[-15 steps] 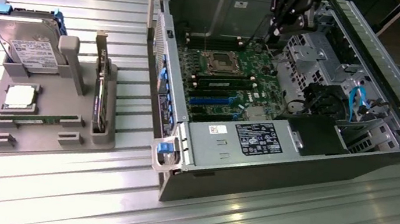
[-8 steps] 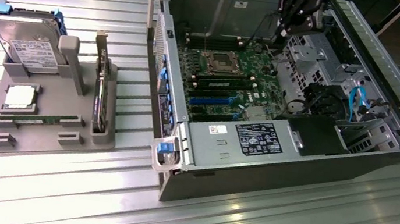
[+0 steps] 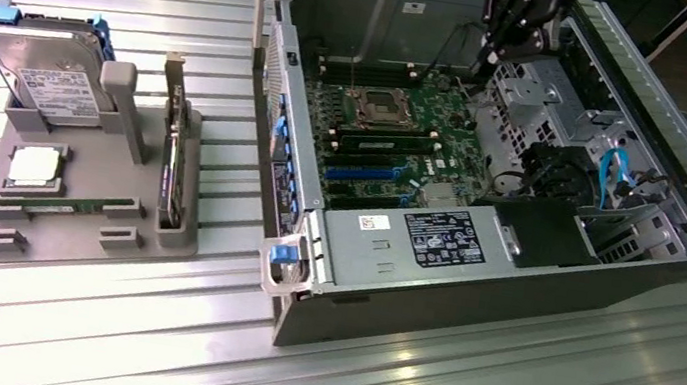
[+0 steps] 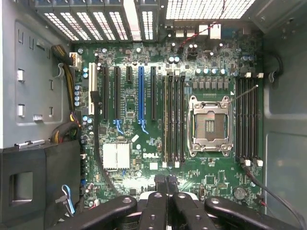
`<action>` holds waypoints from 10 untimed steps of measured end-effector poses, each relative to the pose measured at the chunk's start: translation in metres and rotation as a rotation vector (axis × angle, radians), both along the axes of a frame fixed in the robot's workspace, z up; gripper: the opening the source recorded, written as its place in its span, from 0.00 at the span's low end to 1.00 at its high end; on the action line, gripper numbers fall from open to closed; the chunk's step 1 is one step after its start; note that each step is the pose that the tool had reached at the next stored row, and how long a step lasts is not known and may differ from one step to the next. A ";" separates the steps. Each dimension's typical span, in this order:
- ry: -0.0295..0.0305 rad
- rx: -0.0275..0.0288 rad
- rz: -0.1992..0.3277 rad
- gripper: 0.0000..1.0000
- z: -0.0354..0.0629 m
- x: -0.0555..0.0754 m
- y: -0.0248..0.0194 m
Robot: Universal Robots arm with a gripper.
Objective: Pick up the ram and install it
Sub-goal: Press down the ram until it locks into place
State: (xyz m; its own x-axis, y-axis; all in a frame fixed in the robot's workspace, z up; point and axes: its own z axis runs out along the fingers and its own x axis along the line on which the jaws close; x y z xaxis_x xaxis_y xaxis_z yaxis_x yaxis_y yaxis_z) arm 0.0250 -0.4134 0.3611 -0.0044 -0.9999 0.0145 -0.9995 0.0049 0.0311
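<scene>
The gripper (image 3: 494, 62) hangs over the open computer case (image 3: 308, 248) with its fingers pressed together and nothing between them. Looking straight down from the wrist, the closed tips (image 4: 167, 182) sit above the edge of the Dell motherboard (image 4: 129, 167), near the long memory slots (image 4: 173, 120) and the empty processor socket (image 4: 210, 125). I'd guess it is poised there to face the board squarely.

The ram (image 3: 59, 204) is well away from it, lying flat in a groove of the grey holder (image 3: 106, 250) on the exterior view's left, not yet picked up. That holder keeps each part separate and reachable: a hard drive (image 3: 44, 75) propped upright, a square processor (image 3: 35, 167) lying flat, and an expansion card (image 3: 170, 163) on edge.

Everything rests on a ribbed aluminium table (image 3: 493, 375) that catches bright glare.
</scene>
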 end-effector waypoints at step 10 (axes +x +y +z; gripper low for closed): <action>-0.0019 -0.0001 0.000 0.11 -0.0226 0.000 0.0000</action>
State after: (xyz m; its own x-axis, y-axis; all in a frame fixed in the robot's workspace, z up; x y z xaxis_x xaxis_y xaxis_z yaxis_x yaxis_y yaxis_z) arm 0.0250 -0.4134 0.3384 -0.0044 -0.9999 0.0147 -0.9996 0.0048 0.0293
